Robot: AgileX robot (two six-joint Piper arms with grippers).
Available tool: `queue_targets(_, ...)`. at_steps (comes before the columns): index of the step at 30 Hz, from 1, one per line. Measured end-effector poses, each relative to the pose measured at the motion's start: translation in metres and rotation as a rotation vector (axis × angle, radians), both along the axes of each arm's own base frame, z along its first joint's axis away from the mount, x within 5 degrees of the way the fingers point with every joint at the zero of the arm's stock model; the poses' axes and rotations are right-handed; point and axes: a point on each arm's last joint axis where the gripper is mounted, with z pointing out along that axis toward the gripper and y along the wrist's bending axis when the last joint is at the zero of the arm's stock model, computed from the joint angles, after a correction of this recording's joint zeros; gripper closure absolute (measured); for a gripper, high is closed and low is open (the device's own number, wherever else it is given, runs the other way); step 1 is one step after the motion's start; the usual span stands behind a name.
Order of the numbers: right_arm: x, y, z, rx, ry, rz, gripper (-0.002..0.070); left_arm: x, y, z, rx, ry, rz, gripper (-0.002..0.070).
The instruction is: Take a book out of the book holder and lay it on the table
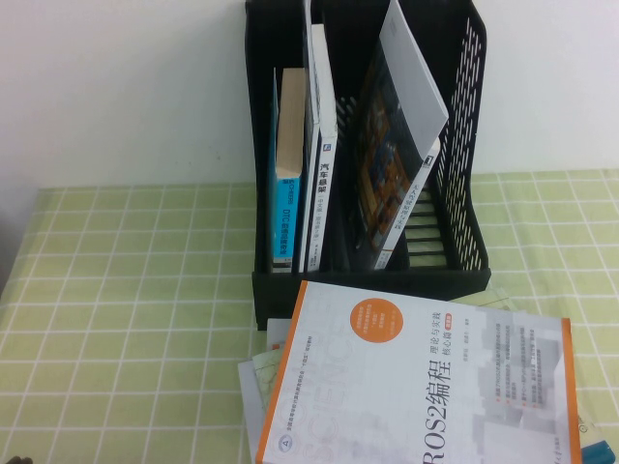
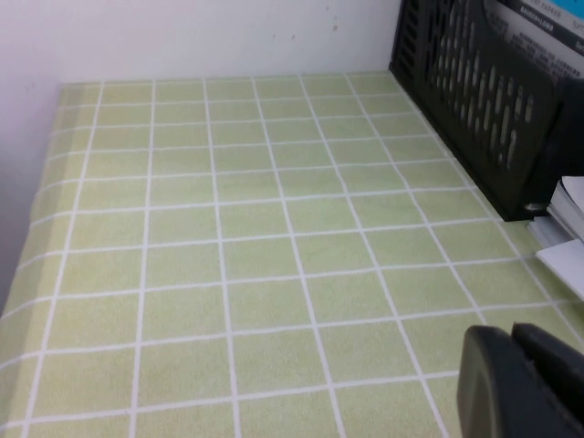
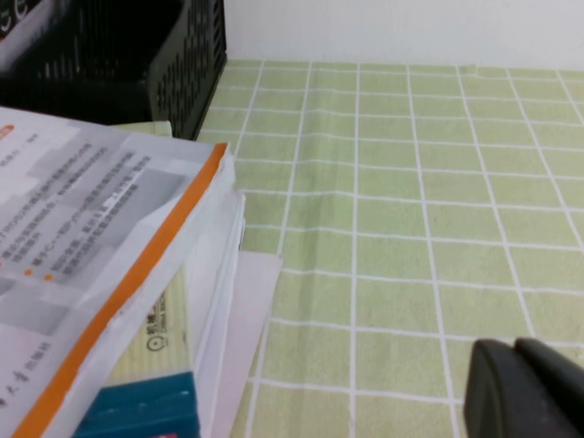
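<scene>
The black book holder (image 1: 466, 135) stands upright at the back of the green grid table (image 1: 126, 290). In its right compartment the book (image 1: 392, 164) leans at a slant, its dark cover with circular graphics facing out and a pale part at the top. Neither gripper shows in the high view. In the left wrist view my left gripper (image 2: 513, 332) hangs shut and empty over bare cloth, well in front of the holder's perforated side (image 2: 484, 100). My right gripper (image 3: 514, 347) is shut too, with nothing in it, over the cloth to the right of the holder (image 3: 187, 64).
A white, orange-edged ROS2 book (image 1: 416, 387) lies on a loose stack of books and papers in front of the holder, also seen in the right wrist view as the ROS2 book (image 3: 100, 228). A blue-spined book (image 1: 287, 184) and a white-spined book (image 1: 322, 145) stand in the holder's left compartments. A white wall runs behind.
</scene>
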Motion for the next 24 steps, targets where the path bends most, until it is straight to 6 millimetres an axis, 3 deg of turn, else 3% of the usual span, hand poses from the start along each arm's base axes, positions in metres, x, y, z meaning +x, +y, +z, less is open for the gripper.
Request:
queue_targets(14,0.002,-0.001,0.006,0.015,-0.071,-0.012,0.0678,0.002,0.001,0.007,-0.023,-0.087,0.014,0.0678)
queue_targets(24,0.005,-0.007,0.039,0.183,-0.425,-0.105,0.0678,0.004,0.007,0.04,-0.276,-0.415,0.103,0.0678)
